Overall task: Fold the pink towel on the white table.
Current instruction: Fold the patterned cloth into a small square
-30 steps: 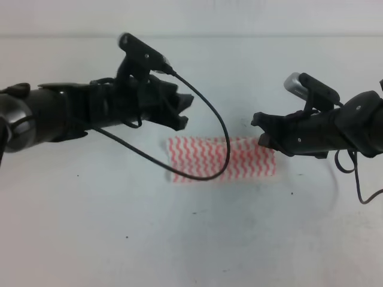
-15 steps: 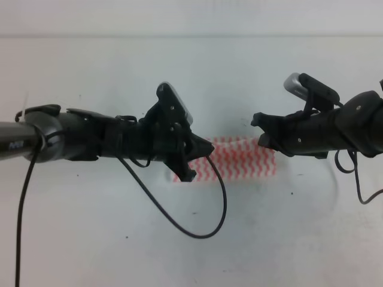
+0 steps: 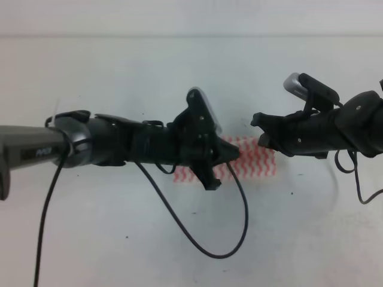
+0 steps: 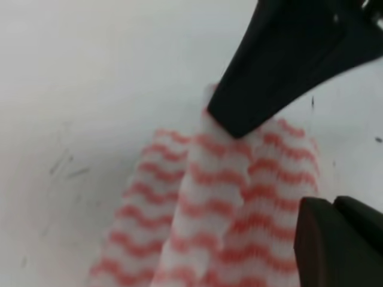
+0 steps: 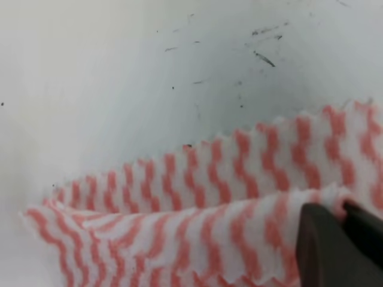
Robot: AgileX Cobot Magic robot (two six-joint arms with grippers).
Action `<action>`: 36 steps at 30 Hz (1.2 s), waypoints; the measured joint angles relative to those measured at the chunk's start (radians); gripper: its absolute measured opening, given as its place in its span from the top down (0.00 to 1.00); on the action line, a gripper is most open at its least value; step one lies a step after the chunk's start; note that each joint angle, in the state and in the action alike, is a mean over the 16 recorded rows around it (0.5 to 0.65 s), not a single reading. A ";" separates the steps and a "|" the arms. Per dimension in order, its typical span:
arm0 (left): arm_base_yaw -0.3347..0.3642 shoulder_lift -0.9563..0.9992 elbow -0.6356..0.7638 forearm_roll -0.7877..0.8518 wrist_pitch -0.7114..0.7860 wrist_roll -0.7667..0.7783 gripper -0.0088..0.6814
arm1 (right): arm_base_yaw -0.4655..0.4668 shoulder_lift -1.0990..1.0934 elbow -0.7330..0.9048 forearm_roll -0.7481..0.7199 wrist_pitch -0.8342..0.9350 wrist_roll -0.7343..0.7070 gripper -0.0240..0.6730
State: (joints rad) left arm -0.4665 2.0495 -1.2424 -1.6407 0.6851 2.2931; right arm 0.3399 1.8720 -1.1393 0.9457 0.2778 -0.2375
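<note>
The pink towel (image 3: 256, 165) lies in the middle of the white table (image 3: 108, 239), and its left part is hidden under my left arm. My left gripper (image 3: 222, 168) hovers low over the towel's middle. In the left wrist view its fingers (image 4: 269, 78) stand apart, the upper tip touches the rumpled towel (image 4: 209, 209), and the gripper (image 4: 272, 164) is open. My right gripper (image 3: 258, 130) is at the towel's right end. In the right wrist view this gripper (image 5: 342, 218) is shut on the towel's edge, which it holds raised over the lower layer (image 5: 197, 173).
The left arm's black cable (image 3: 197, 242) loops down over the table in front of the towel. The right arm's cable (image 3: 359, 185) hangs at the far right. The table's back edge (image 3: 179, 36) runs along the top.
My left arm has swung down and to the right, from behind the towel's left end to over its middle, with its cable trailing below. The right arm has not moved.
</note>
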 joint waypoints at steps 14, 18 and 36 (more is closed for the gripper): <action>-0.045 0.091 -0.085 -0.002 -0.040 0.010 0.99 | 0.000 0.001 0.000 0.000 0.000 0.001 0.97; -0.045 0.116 -0.112 -0.002 -0.044 0.010 0.99 | 0.000 0.001 0.000 -0.001 0.000 0.001 0.97; -0.045 0.163 -0.182 -0.016 -0.068 0.019 0.99 | 0.000 -0.003 0.000 0.001 0.002 -0.001 0.96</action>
State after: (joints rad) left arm -0.5113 2.2127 -1.4239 -1.6570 0.6170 2.3124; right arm 0.3395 1.8694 -1.1394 0.9462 0.2794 -0.2388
